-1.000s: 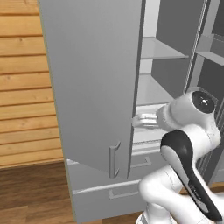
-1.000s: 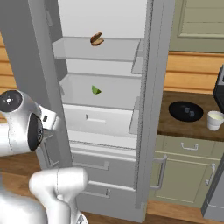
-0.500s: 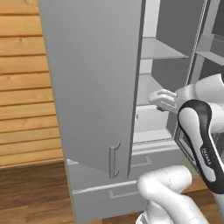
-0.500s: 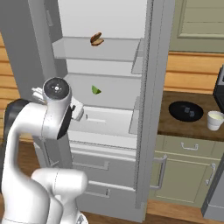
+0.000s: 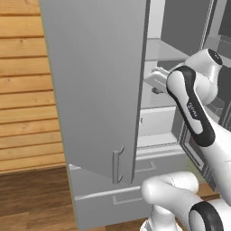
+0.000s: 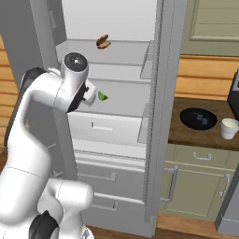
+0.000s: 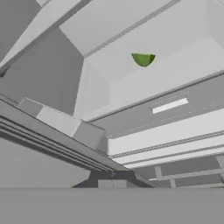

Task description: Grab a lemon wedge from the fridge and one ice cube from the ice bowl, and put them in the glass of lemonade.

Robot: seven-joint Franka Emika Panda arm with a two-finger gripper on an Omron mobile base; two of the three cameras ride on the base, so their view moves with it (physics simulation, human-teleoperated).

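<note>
The fridge (image 6: pixel 158 140) stands with its left door (image 5: pixel 94 90) swung open. On its middle shelf lies the small yellow-green lemon wedge (image 6: pixel 102 96), which also sits on the pale shelf (image 7: pixel 143 59) in the upper middle of the hand view. My gripper (image 6: pixel 90 94) hangs just left of the wedge, at shelf height, shut and holding nothing; its dark fingertips (image 7: pixel 112 180) sit together, well short of the wedge. In the left base view the hand (image 5: pixel 154 80) reaches past the door's edge. The black ice bowl (image 6: pixel 198 118) holds two small greyish ice cubes (image 6: pixel 201 119). Beside the bowl stands the glass of lemonade (image 6: pixel 229 128).
An orange-brown lump (image 6: pixel 103 42) lies on the shelf above the wedge. A white drawer front (image 6: pixel 105 128) runs below the wedge's shelf. The bowl and glass rest on a dark wooden counter (image 6: pixel 186 135) over beige-green cabinets (image 6: pixel 196 182), right of the fridge.
The arm has swung up and forward into the fridge opening. The hand rose from drawer height to the middle shelf and now sits beside the wedge. The gripper stayed shut.
</note>
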